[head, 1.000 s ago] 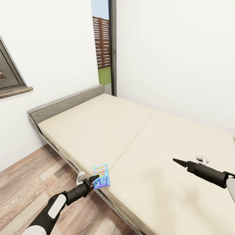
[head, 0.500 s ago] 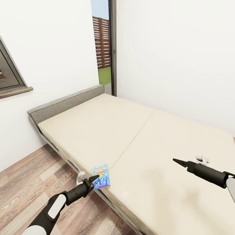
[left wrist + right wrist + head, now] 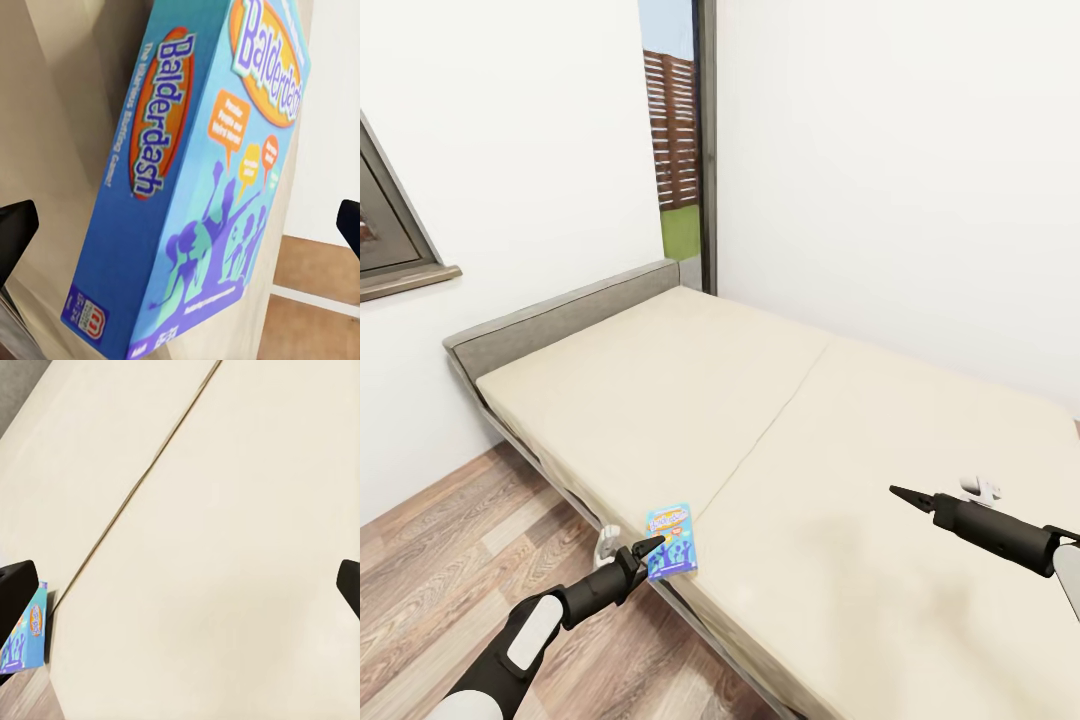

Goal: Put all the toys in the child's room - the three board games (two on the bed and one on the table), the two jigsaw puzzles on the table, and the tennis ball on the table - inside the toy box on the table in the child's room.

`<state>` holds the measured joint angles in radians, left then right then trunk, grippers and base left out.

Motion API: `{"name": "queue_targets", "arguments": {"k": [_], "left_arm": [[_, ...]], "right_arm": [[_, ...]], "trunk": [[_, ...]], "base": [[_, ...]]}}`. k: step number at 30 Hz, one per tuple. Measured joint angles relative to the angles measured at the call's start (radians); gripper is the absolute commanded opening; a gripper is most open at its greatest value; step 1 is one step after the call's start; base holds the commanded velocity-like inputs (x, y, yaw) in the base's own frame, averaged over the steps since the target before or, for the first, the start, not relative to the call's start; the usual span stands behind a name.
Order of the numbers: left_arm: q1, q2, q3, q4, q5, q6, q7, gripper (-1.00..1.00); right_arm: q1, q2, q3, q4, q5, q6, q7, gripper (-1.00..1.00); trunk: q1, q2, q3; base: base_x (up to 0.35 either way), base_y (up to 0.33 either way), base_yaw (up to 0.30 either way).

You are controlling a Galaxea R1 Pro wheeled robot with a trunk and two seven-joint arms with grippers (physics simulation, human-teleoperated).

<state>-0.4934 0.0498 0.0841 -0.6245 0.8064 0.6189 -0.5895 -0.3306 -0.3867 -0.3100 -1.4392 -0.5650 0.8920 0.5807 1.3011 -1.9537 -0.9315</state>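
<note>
Glossy blue Balderdash board game box (image 3: 671, 541) on the near-left edge of my smooth cream bed (image 3: 840, 430), title legible from the left wrist, left gripper (image 3: 648, 548) spread open around it, right gripper (image 3: 901, 493) over the mattress, jaws parted, wood-plank floor (image 3: 430, 590) left.

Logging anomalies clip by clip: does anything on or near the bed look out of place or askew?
Yes: the Balderdash board game sits at the very edge of the bed, apparently overhanging the floor side. The left pincer is at it, fingers spread wide either side in the left wrist view.
</note>
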Motion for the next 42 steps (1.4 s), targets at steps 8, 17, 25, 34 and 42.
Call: {"name": "queue_targets", "arguments": {"k": [8,17,25,34,42], "left_arm": [[0.000,0.000,0.000,0.000,0.000,0.001,0.001,1.00],[0.000,0.000,0.000,0.001,0.000,0.003,0.011,1.00],[0.000,0.000,-0.001,0.003,-0.001,0.005,0.029,1.00],[0.000,0.000,-0.001,0.003,-0.001,0.006,0.040,1.00],[0.000,0.000,-0.001,0.003,-0.001,0.006,0.043,1.00]], "right_arm": [[0.000,0.000,0.000,0.000,0.000,0.000,0.000,1.00],[0.000,0.000,0.000,0.000,0.000,0.000,0.000,1.00],[0.000,0.000,0.000,0.000,0.000,0.000,0.000,1.00],[0.000,0.000,0.000,0.000,0.000,0.000,0.000,1.00],[0.000,0.000,0.000,0.000,0.000,0.000,0.000,1.00]], "trunk": [[0.000,0.000,0.000],[0.000,0.000,0.000],[0.000,0.000,0.000],[0.000,0.000,0.000],[0.000,0.000,0.000]], "base": [[0.000,0.000,0.000],[0.000,0.000,0.000],[0.000,0.000,0.000],[0.000,0.000,0.000],[0.000,0.000,0.000]]}}
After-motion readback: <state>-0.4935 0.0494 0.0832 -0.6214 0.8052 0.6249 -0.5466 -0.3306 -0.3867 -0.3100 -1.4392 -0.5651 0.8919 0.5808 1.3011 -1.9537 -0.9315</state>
